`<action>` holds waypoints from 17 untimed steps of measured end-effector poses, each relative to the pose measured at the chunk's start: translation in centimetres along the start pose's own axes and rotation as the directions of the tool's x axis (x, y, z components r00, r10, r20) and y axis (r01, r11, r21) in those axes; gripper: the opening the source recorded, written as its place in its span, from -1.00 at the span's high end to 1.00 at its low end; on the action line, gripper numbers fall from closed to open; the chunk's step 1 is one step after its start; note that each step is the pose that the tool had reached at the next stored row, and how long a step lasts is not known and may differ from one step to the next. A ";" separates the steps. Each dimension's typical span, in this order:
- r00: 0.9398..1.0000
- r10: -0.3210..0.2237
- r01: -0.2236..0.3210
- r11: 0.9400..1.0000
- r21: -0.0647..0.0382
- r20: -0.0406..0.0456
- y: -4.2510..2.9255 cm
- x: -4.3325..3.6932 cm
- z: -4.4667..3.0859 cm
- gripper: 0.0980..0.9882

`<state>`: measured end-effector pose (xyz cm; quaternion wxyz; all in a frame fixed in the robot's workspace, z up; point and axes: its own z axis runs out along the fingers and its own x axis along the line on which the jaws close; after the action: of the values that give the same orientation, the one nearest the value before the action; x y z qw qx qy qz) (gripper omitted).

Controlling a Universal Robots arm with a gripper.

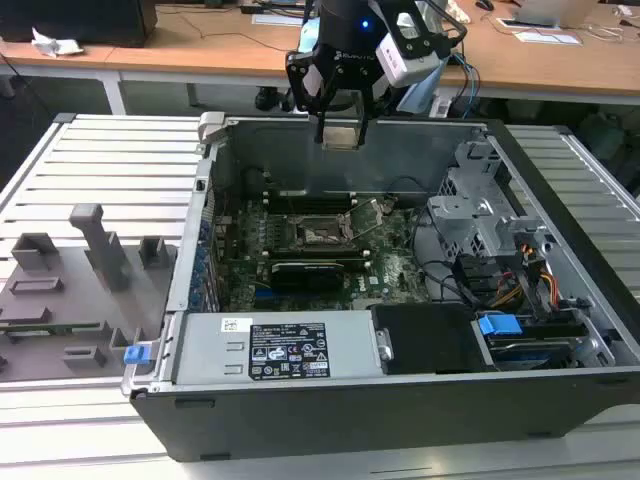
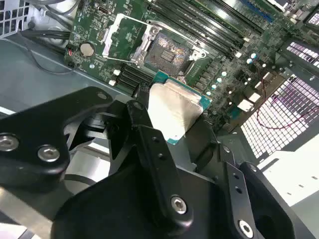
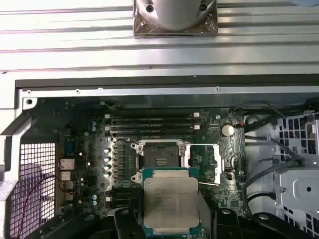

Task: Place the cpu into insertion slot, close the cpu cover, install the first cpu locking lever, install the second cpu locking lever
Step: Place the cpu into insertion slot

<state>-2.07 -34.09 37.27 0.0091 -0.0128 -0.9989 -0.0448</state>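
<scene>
My gripper (image 1: pixel 341 128) hangs over the inside of the open computer case (image 1: pixel 190 260), shut on the cpu (image 1: pixel 341 136). In both wrist views the cpu (image 3: pixel 171 203) (image 2: pixel 174 112) shows its silver-grey face and green edges, pinched between black fingers (image 2: pixel 144 114). Below it on the green motherboard lies the insertion slot (image 3: pixel 160 160) (image 2: pixel 167 52) (image 1: pixel 320 232), a black square socket with nothing in it. The cpu cover (image 3: pixel 207 162) (image 2: pixel 124 37) stands swung open beside the socket. The cpu is well above the board and touches nothing else.
Long memory slots (image 3: pixel 152 124) run beside the socket. A black card with fins (image 1: pixel 315 272) sits in front of it in the exterior view. A grey power supply (image 1: pixel 285 350), a drive cage (image 1: pixel 480 215) and cables (image 1: pixel 500 285) crowd the case. A grey fixture tray (image 1: pixel 70 290) lies outside.
</scene>
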 end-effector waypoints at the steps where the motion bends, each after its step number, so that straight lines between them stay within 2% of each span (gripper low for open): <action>1: 1.000 0.000 0.000 1.000 0.000 0.000 0.00 0.00 0.00 0.01; 17: 1.000 0.030 -0.030 1.000 -0.001 0.003 -0.01 0.00 0.06 0.01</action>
<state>-2.07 -34.09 37.21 0.0084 -0.0276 -0.9986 -0.0449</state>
